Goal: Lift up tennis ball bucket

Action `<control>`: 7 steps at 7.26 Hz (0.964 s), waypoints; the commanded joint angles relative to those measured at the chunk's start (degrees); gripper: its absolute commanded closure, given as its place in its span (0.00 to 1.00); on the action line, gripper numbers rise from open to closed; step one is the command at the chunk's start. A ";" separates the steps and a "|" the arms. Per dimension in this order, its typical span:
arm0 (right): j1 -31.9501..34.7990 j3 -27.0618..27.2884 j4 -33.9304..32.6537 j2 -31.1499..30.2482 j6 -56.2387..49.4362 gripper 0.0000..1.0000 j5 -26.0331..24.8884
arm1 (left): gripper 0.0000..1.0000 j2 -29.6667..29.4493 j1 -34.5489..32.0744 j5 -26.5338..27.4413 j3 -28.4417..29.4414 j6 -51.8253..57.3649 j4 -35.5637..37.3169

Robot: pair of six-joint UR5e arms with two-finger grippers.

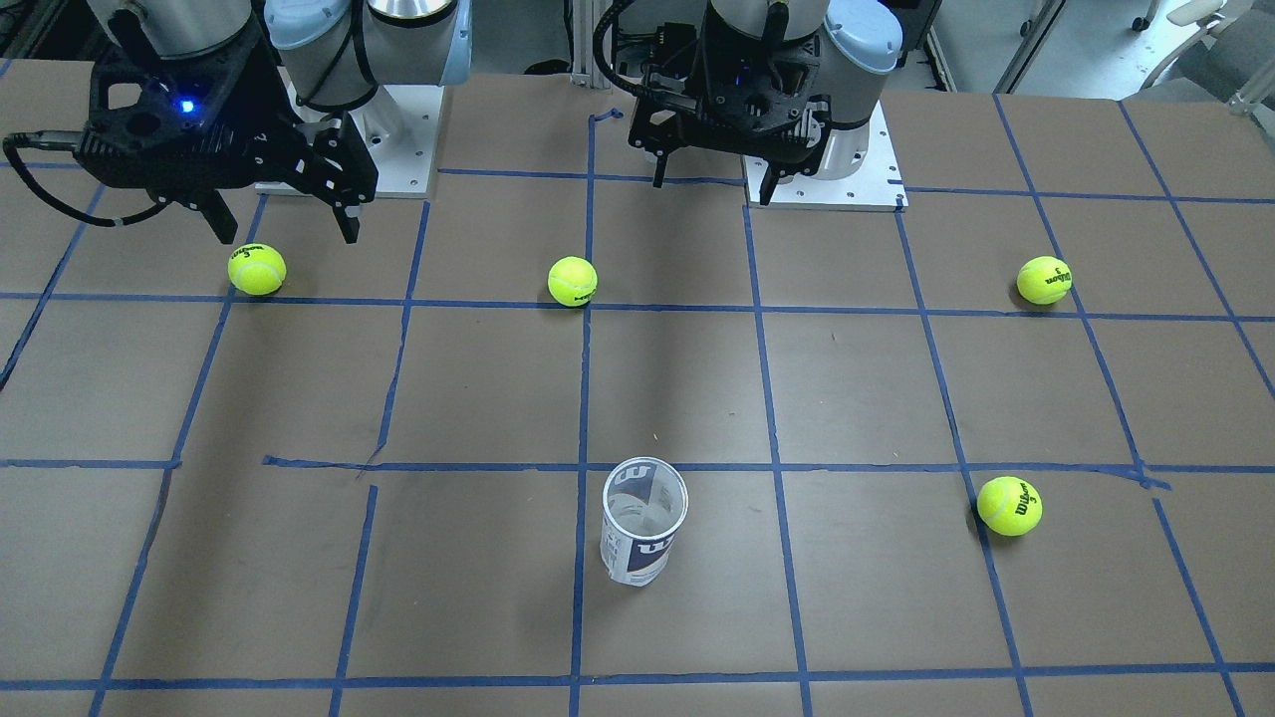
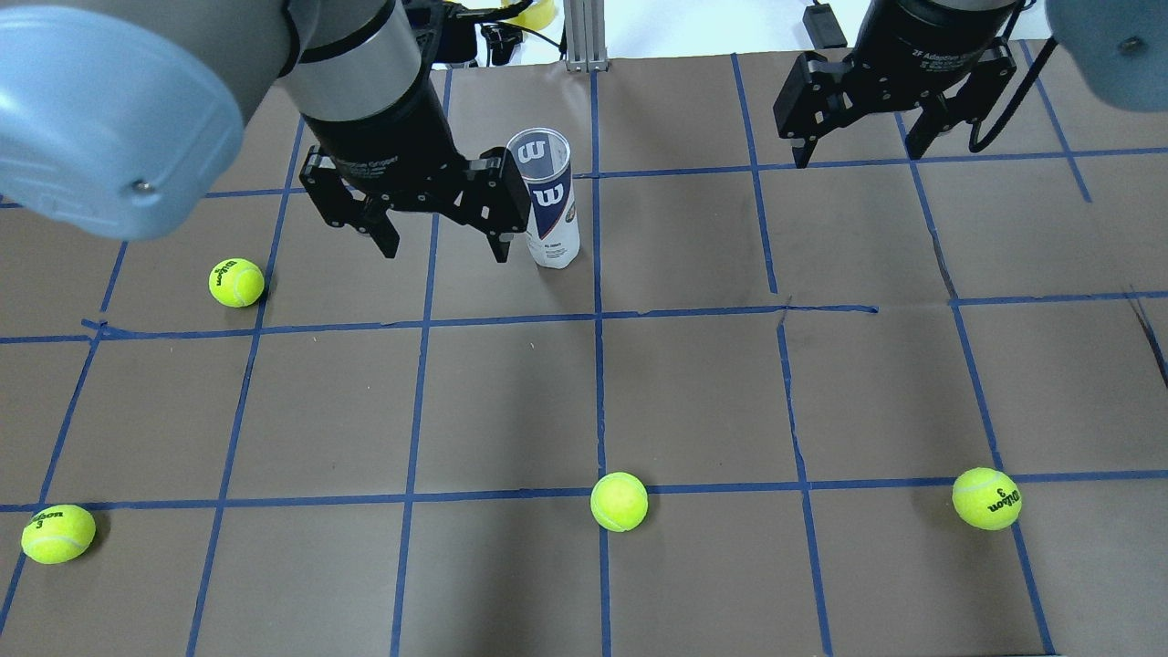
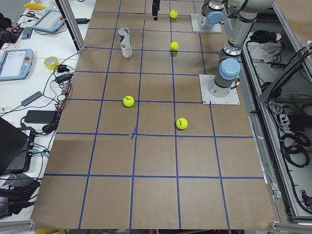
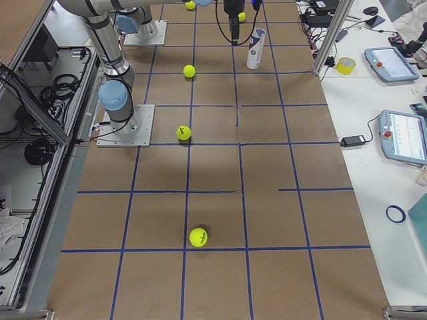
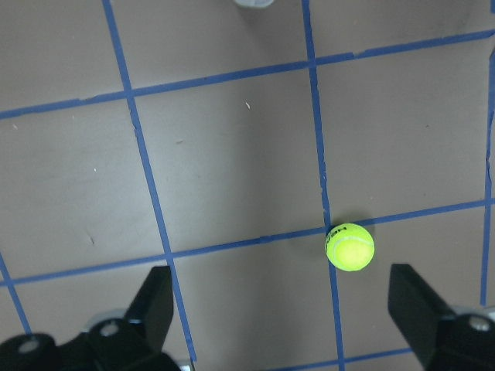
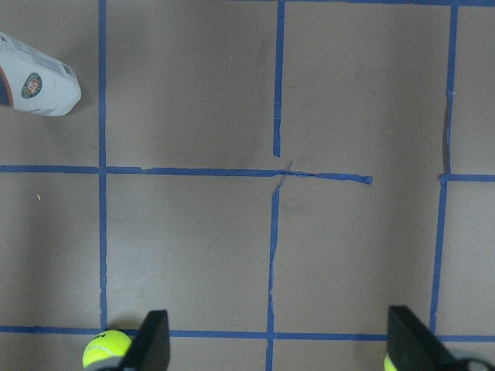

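Observation:
The tennis ball bucket (image 1: pixel 644 523) is a clear can with a white-and-navy Wilson label. It stands upright, open-topped and empty, on the table's far side from the robot. It also shows in the overhead view (image 2: pixel 547 201) and at the right wrist view's upper left (image 6: pixel 35 85). My left gripper (image 1: pixel 711 189) is open and empty, high above the table near its base, well apart from the can; the left wrist view (image 5: pixel 286 309) shows its jaws spread wide. My right gripper (image 1: pixel 288 234) is open and empty too, and also shows in the overhead view (image 2: pixel 858 155).
Several yellow-green tennis balls lie on the brown, blue-taped table (image 1: pixel 498 388): one under the right gripper (image 1: pixel 257 269), one at the centre (image 1: pixel 572 281), two on the left arm's side (image 1: pixel 1044 280) (image 1: pixel 1009 505). Two arm bases stand at the robot's edge.

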 commanded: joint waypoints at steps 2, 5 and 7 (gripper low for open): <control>0.09 0.00 -0.02 -0.06 0.00 0.00 -0.01 | 0.00 0.83 5.58 -2.18 -1.96 0.11 3.98; 0.09 0.00 0.07 0.03 -0.17 0.00 -0.01 | 0.00 2.66 10.71 2.26 -1.79 7.40 4.08; 0.09 0.09 0.16 0.03 -0.35 0.00 -0.01 | 0.00 2.67 11.06 3.43 -2.05 8.80 4.51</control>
